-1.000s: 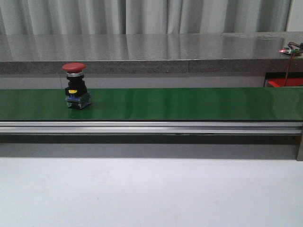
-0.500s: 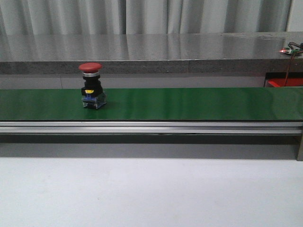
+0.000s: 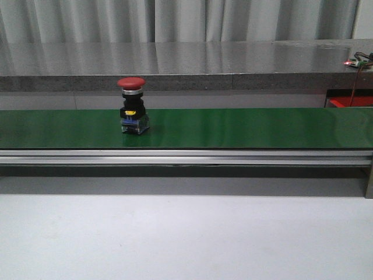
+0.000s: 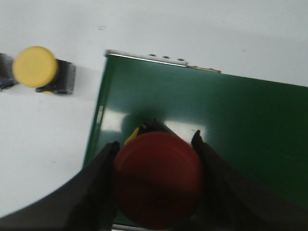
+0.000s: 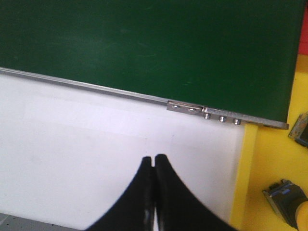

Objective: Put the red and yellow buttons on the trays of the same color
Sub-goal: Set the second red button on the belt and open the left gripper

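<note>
A red button [image 3: 132, 107] with a black body stands upright on the green belt [image 3: 245, 127], left of the middle. In the left wrist view my left gripper [image 4: 156, 140] is shut on another red button [image 4: 158, 178] above the belt's end [image 4: 192, 110], its fingers pressing the cap from both sides. A yellow button [image 4: 36, 67] stands upright on the white table beside that end. My right gripper [image 5: 154, 158] is shut and empty over the white table, near the yellow tray [image 5: 269, 163]. A strip of the red tray [image 5: 304, 38] shows beyond it.
The belt has a metal side rail [image 3: 186, 155] along its front. A grey ledge [image 3: 175, 64] runs behind it. Two button bodies [image 5: 285, 196] lie on the yellow tray. A red tray [image 3: 349, 102] shows at the belt's far right.
The red button on the belt has travelled to the right along the belt, staying upright. Nothing else in the front view has moved.
</note>
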Controlling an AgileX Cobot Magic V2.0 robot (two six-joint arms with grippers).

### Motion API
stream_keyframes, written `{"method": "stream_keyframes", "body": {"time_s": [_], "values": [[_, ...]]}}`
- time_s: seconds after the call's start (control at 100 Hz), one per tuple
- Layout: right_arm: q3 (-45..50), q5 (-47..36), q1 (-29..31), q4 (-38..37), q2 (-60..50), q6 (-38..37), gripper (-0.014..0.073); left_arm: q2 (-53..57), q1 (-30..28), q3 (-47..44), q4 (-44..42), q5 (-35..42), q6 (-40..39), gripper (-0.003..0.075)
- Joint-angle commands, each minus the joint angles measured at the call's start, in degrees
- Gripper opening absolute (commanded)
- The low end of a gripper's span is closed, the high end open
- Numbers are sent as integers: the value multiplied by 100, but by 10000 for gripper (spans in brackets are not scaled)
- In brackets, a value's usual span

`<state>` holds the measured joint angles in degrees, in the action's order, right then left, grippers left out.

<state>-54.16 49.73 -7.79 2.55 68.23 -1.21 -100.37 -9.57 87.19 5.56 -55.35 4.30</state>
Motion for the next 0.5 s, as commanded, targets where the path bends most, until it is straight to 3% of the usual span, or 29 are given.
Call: {"method": "stream_keyframes", "body": {"time_s": [0.0,0.34,0.41,0.49], "values": [[-185,-222,10,-7,-153,32,-73,297,170,22,35,379,-40,106],[-185,-222,10,-7,-153,32,-73,297,221,-489,27,554,-40,113],[-185,-222,10,-7,-153,32,-73,297,221,-489,27,554,-29,158],[-185,-222,10,-7,-153,32,-73,297,221,-489,39,554,24,269]]}}
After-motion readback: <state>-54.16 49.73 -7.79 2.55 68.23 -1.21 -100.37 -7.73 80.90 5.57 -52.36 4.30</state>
